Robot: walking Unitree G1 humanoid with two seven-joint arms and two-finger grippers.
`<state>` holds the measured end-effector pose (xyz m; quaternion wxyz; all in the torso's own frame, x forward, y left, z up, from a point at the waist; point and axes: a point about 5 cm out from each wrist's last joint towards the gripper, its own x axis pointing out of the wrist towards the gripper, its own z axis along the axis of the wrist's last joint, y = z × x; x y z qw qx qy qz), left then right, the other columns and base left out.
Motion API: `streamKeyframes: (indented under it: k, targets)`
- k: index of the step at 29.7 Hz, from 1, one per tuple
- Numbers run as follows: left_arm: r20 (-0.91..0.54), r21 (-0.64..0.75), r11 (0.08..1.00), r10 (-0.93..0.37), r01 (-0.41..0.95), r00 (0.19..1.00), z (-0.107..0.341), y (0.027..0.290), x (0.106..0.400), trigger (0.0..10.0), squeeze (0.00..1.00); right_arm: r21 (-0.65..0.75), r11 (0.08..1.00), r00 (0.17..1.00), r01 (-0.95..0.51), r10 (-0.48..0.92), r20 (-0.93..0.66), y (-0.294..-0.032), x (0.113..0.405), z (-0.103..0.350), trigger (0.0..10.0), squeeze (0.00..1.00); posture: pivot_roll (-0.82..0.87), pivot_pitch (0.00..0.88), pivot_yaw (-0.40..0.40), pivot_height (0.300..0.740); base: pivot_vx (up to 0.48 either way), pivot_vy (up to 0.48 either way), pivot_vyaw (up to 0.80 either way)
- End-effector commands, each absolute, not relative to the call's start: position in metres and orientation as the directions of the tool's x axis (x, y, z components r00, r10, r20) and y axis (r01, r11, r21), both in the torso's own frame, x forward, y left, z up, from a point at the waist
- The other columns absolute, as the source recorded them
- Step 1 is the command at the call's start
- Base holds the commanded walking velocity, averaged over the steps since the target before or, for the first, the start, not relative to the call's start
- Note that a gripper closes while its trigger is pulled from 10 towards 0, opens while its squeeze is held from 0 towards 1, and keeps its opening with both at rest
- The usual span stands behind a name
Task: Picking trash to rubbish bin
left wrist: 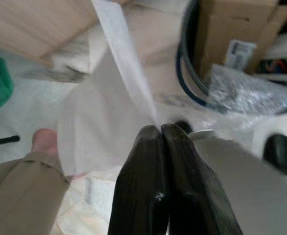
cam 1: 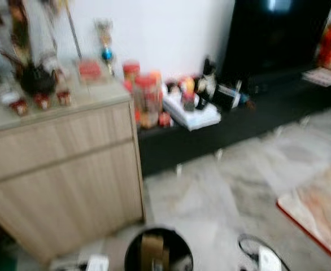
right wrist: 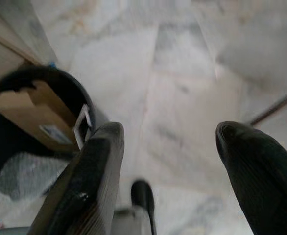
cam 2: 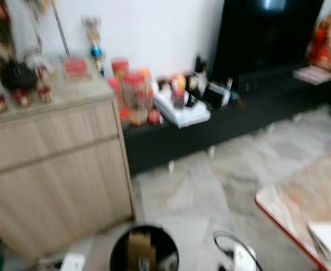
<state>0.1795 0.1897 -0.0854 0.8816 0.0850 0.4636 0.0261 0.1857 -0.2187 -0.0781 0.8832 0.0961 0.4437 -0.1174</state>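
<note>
The black rubbish bin [cam 1: 158, 251] stands on the pale marble floor [cam 1: 222, 192], at the near corner of the light wooden cabinet [cam 1: 64, 169]. Inside it sit a brown cardboard box [left wrist: 236, 29] with a white label and some crumpled clear plastic [left wrist: 246, 88]. In the left wrist view the left gripper [left wrist: 161, 131] has its fingers pressed tight together on a thin white sheet of paper or plastic [left wrist: 109, 103], which hangs just beside the bin's rim, outside it. A person's tan trouser leg and bare foot are near the sheet. The right gripper [right wrist: 170, 134] hovers over the floor next to the bin, fingers spread wide and holding nothing. Open floor stretches from the bin toward a low black TV bench [cam 1: 239, 121]; a red-edged mat [cam 1: 315, 214] borders it on the robot's right. The head views are blurred. The cabinet top carries small cups and ornaments [cam 1: 38, 79]
</note>
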Motion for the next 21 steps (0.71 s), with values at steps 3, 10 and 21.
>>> streamKeyframes:
  k: [3,10,21]
  targets:
    - [-0.791,0.198,0.98,0.141,0.031,0.596,-0.08,0.198,0.188,10.0,0.0,0.093,0.966,0.621,0.241,-0.08,-0.78,-0.21,0.2,-0.072,10.0,0.0,0.05,0.031,-0.053,0.74,0.324,0.0,0.0]
    - [-0.719,0.205,0.978,0.13,0.029,0.683,-0.063,0.196,0.217,10.0,0.0,0.073,0.994,0.66,0.083,0.0,-0.751,-0.207,0.224,-0.059,10.0,0.0,0.05,0.034,-0.055,0.74,0.271,0.0,0.0]
    - [-0.489,-0.064,0.987,-0.161,0.148,0.858,-0.004,0.15,0.295,10.0,0.0,0.087,0.958,0.73,-0.273,0.265,-0.63,-0.173,0.291,-0.009,10.0,0.0,0.03,0.036,-0.051,0.74,0.0,0.0,0.0]
